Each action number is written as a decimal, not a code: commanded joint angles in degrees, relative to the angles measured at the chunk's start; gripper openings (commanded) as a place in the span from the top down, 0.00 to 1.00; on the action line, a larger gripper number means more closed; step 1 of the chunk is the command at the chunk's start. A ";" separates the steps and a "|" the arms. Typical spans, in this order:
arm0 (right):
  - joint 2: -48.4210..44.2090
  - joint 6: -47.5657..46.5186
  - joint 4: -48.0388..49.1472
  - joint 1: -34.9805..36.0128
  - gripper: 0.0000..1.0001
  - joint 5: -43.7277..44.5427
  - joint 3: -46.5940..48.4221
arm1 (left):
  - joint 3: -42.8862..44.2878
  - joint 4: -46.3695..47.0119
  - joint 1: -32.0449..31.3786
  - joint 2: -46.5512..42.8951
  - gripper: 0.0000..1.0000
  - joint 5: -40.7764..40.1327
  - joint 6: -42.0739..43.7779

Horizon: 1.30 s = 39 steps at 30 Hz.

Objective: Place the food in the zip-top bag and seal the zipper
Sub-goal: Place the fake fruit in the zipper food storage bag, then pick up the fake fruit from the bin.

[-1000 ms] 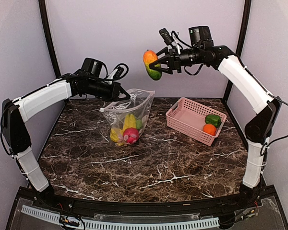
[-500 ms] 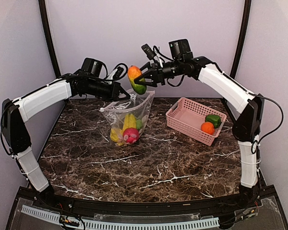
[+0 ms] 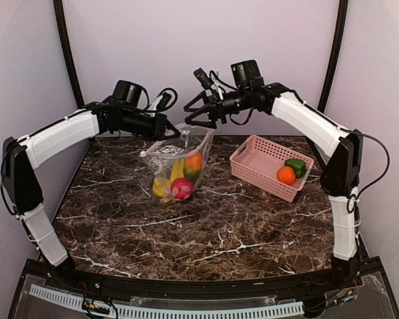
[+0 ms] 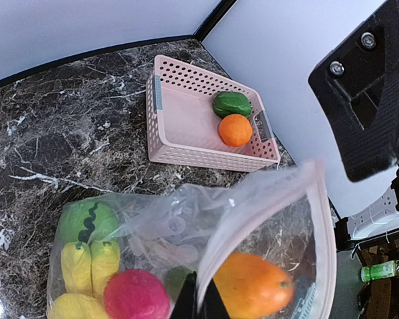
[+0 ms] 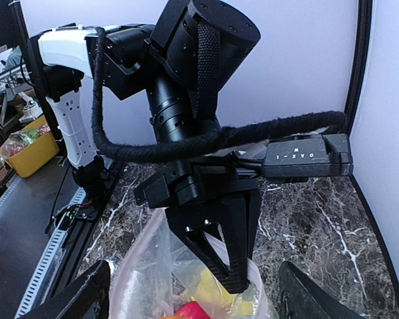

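the zip-top bag (image 3: 176, 156) stands on the dark marble table (image 3: 186, 226) with its mouth gaping. one side of its rim is pinched between the fingers of the left gripper (image 3: 173, 135). inside lie a yellow banana (image 3: 179, 169), a red-pink fruit (image 3: 181, 189) and an orange-and-green fruit (image 3: 193, 164). the right gripper (image 3: 194, 117) hovers just above the mouth, fingers spread, holding nothing. well to the right, a pink slotted basket (image 3: 259, 178) holds a green pepper (image 3: 295, 166) and an orange (image 3: 286, 175), side by side. white lettering on a black block (image 5: 306, 155) at the left wrist reads "OAK-1".
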 commanded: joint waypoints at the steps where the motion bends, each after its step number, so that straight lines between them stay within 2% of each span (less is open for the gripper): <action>1: -0.84 -2.64 -1.64 0.47 0.15 3.53 1.11 | 1.15 -0.03 -0.19 -2.36 0.99 0.50 0.92; 5: -3.62 -7.61 -6.04 0.51 0.17 4.90 1.58 | 1.12 -0.60 -0.15 -2.64 0.99 0.19 1.44; 10: -7.06 -17.82 -14.05 2.03 0.30 11.47 -2.15 | 1.17 -0.97 -0.15 -2.87 0.99 -0.11 1.95; 14: -10.44 -17.41 -14.78 1.65 0.35 16.74 -7.30 | 1.61 -0.84 -0.15 -2.98 0.99 0.19 1.91; 16: -12.90 -13.55 -15.00 -0.82 0.36 19.70 -8.04 | 5.17 -3.45 -0.04 -2.44 0.99 -2.85 4.42; 17: -13.38 -12.11 -15.35 -2.32 0.36 20.54 -7.15 | 6.97 -7.93 0.32 -2.05 0.99 -4.69 5.74; 20: -15.63 -8.07 -14.69 -9.49 0.37 18.87 -7.24 | 18.80 -18.99 1.75 0.22 0.99 -15.15 13.22; 22: -16.85 -7.61 -14.12 -14.50 0.37 19.70 -9.47 | 24.21 -21.62 3.06 0.83 0.99 -16.11 15.47; 24: -17.11 -8.21 -14.51 -18.65 0.37 22.88 -11.82 | 26.04 -21.50 4.56 0.11 0.99 -13.88 15.66; 27: -16.31 -9.71 -16.84 -23.74 0.38 26.90 -15.46 | 26.37 -22.16 5.22 -0.49 0.99 -11.06 16.49; 32: -14.18 -13.12 -19.44 -28.45 0.38 35.54 -20.93 | 18.10 -18.82 5.09 -0.93 0.99 -5.70 13.15; 39: -11.73 -14.91 -20.35 -29.09 0.41 49.70 -25.68 | 10.45 -13.78 4.75 -3.24 0.99 -4.43 10.23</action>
